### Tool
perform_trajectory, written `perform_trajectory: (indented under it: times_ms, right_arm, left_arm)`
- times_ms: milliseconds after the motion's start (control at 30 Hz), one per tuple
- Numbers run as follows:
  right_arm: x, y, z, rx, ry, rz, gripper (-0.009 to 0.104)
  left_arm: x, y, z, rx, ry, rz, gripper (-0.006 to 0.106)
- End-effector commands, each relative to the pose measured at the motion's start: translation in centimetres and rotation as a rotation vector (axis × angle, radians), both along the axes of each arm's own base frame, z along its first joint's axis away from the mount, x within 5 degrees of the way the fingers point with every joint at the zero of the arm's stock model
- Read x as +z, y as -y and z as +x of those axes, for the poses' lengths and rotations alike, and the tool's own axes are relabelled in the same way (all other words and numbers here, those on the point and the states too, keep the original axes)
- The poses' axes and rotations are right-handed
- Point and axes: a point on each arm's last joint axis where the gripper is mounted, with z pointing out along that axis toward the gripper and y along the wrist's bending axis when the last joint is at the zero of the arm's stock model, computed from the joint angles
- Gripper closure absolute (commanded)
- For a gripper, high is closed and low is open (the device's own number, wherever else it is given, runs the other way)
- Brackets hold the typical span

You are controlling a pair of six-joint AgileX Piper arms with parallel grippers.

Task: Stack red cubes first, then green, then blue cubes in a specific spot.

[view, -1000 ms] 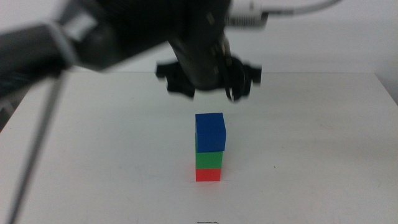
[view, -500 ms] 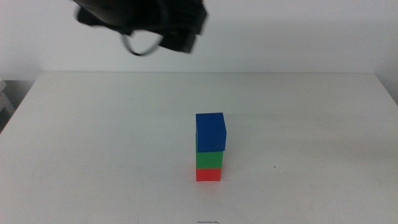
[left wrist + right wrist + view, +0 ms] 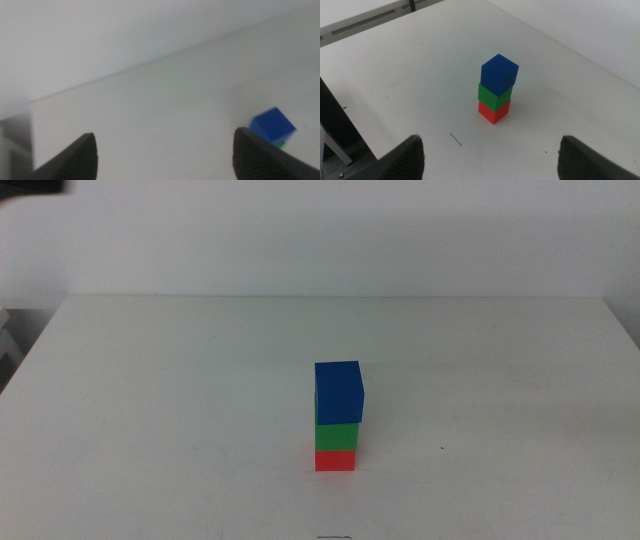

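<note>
A three-cube tower stands on the white table (image 3: 180, 400), a little right of its middle. The red cube (image 3: 335, 461) is at the bottom, the green cube (image 3: 336, 437) sits on it, and the blue cube (image 3: 339, 392) is on top, slightly overhanging. The right wrist view shows the same tower: red cube (image 3: 494, 111), green cube (image 3: 494, 95), blue cube (image 3: 499, 74). My right gripper (image 3: 492, 155) is open, well back from the tower. My left gripper (image 3: 165, 150) is open and high up, with the blue cube (image 3: 272, 126) far off to one side. Neither gripper shows in the middle view.
The table's far edge (image 3: 330, 297) meets a white wall. A dark strip of arm (image 3: 30, 185) shows at the top left corner of the middle view. A small dark mark (image 3: 455, 139) lies on the table near the tower.
The left arm, which hung over the tower a second ago, has pulled up and away to the left, almost out of the middle view. The tower has not moved.
</note>
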Motion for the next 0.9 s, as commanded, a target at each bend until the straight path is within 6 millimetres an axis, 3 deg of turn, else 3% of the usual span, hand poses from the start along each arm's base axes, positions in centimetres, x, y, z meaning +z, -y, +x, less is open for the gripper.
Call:
perform_trajectory:
  times_ms: [0, 233, 533, 700, 867]
  right_arm:
    - [1.2, 0.0, 0.3, -0.01, 0.076, 0.044, 0.008]
    - [1.2, 0.0, 0.3, -0.01, 0.076, 0.044, 0.008]
    - [1.2, 0.0, 0.3, -0.01, 0.076, 0.044, 0.008]
    - [1.2, 0.0, 0.3, -0.01, 0.076, 0.044, 0.008]
    - [1.2, 0.0, 0.3, -0.01, 0.076, 0.044, 0.008]
  left_arm:
    - [1.7, -1.1, -2.1, 0.03, 0.144, -0.059, 0.01]
    - [2.7, -2.2, -5.6, 0.05, 0.23, -0.07, 0.01]
    - [3.0, -2.5, -6.9, 0.054, 0.265, -0.073, 0.01]
    - [2.1, -2.6, -7.3, 0.057, 0.301, -0.08, 0.01]
    - [-0.7, -2.7, -7.8, 0.059, 0.325, -0.087, 0.01]
